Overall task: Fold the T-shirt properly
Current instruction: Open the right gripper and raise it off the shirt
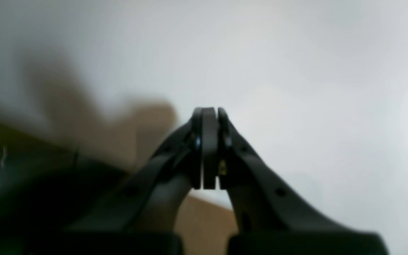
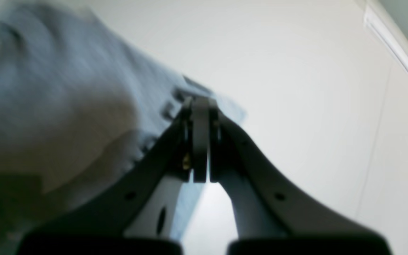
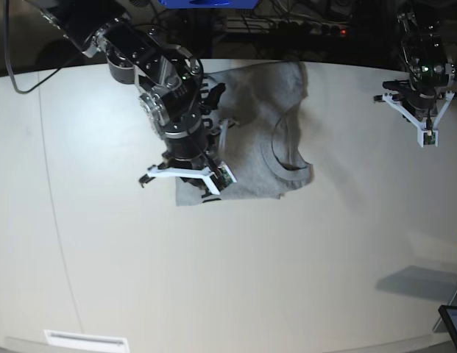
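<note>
Lying folded on the white table [image 3: 213, 279], upper centre of base view, the grey T-shirt [image 3: 257, 158] shows its collar toward the right edge. Right end effector [image 3: 213, 184] sits over the shirt's lower-left corner, jaws together; wrist view shows nothing pinched between them, blurred cloth just behind the tips. Left end effector [image 3: 427, 136] hangs well right of the shirt, jaws together, holding nothing.

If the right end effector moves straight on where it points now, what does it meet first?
Probably the heather-grey cotton T-shirt: the shut right end effector points at its printed edge, though how far off is unclear.
</note>
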`<state>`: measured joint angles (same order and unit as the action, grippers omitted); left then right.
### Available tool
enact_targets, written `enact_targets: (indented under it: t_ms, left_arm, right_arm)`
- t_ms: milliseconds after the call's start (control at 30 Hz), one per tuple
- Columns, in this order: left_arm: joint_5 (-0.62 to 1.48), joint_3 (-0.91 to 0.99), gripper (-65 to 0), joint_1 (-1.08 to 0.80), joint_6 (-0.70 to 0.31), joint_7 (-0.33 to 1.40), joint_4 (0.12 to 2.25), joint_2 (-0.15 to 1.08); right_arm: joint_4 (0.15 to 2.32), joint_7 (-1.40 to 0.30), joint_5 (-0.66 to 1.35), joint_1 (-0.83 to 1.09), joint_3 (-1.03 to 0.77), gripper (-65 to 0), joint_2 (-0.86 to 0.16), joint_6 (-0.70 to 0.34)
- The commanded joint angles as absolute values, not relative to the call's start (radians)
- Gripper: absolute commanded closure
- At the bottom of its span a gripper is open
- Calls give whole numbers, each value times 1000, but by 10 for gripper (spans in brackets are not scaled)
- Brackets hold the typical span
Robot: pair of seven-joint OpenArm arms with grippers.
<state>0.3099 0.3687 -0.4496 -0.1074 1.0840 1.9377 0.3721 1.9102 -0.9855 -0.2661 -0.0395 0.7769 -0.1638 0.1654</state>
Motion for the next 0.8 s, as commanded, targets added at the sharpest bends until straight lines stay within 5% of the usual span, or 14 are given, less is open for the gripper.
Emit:
enact_targets:
  t_ms: [0, 167, 433, 767]
  left_arm:
    - [289, 369, 0, -476, -117, 1107, 1968, 389]
    - [282, 309, 0, -582, -124, 1109, 2002, 390]
    - [280, 163, 0, -782, -125, 868, 2002, 417]
    - [280, -90, 0, -783, -125, 745, 2025, 421]
  right_arm:
    - [1936, -958, -277, -41, 763, 0, -166, 170]
    - [1979, -958, -277, 58, 665, 0, -209, 170]
    - [1982, -955, -277, 150, 631, 0, -205, 173]
    - [1974, -955, -277, 202, 443, -1, -170, 173]
